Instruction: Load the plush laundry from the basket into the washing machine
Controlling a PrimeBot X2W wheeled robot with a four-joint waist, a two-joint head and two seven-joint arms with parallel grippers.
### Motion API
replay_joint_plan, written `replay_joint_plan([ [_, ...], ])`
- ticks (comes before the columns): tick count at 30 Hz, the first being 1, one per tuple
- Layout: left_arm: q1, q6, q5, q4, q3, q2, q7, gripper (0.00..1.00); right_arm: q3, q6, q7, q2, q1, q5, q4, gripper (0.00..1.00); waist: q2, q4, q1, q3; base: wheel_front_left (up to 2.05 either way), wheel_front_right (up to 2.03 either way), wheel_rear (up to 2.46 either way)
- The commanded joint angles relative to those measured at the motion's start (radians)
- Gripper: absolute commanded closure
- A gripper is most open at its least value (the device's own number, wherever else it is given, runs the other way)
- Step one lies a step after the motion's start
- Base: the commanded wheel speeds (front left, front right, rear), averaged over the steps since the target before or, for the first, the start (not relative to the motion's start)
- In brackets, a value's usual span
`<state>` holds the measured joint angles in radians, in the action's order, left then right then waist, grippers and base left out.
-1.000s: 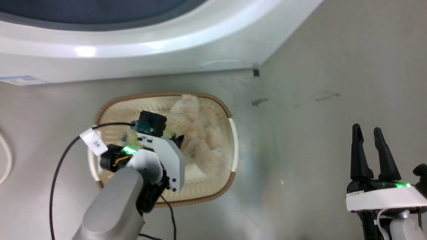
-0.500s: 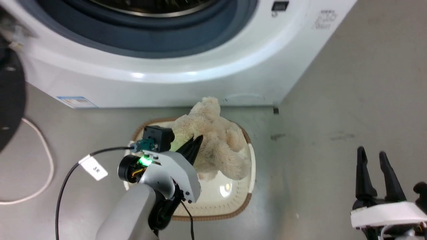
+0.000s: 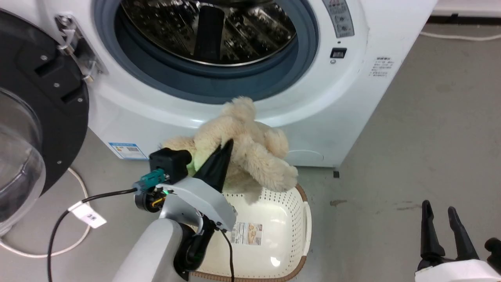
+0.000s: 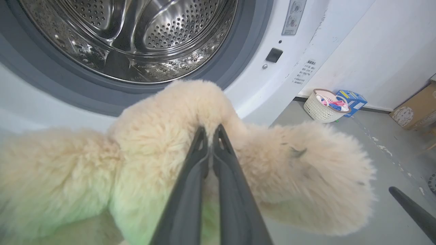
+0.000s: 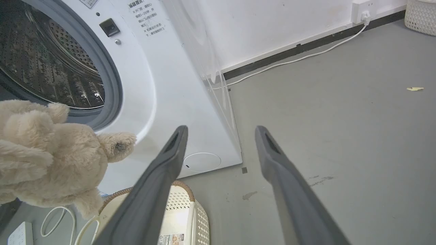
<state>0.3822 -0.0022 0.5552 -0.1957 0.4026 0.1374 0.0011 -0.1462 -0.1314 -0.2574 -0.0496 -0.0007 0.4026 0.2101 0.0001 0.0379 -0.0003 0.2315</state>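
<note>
Head view: left gripper clamping plush laundry, lifted from basket since earlier; right gripper spread.

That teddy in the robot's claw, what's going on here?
The robot is loading laundry. Its left gripper is shut on the plush laundry, holding it above the basket, before the washing machine, whose door stands open. The toy is not yet in the drum. The right gripper is open, holding nothing.
</note>
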Motion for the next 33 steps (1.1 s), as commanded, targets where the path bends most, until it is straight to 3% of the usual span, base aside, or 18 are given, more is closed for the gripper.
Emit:
replay_joint_plan([
  [1, -0.005, 0.002, 0.001, 0.011, -0.007, -0.004, -0.014, 1.0, -0.002, 0.001, -0.004, -0.001, 0.013, -0.007, 0.003, 0.0, -0.0001, 0.002, 0.0003, -0.01, 0.0, 0.0, 0.0],
  [20, 0.235, 0.03, -0.007, 0.016, -0.11, 0.029, -0.092, 1.0, -0.01, 0.001, -0.004, -0.001, 0.024, -0.006, -0.004, 0.0, -0.0001, -0.039, 0.0003, 0.033, 0.0, 0.0, 0.0],
  [33, 0.492, -0.001, -0.04, -0.122, -0.175, 0.092, -0.203, 1.0, -0.002, 0.001, -0.004, -0.001, -0.037, -0.011, -0.041, 0.0, -0.0001, -0.095, 0.0003, 0.18, 0.0, 0.0, 0.0],
])
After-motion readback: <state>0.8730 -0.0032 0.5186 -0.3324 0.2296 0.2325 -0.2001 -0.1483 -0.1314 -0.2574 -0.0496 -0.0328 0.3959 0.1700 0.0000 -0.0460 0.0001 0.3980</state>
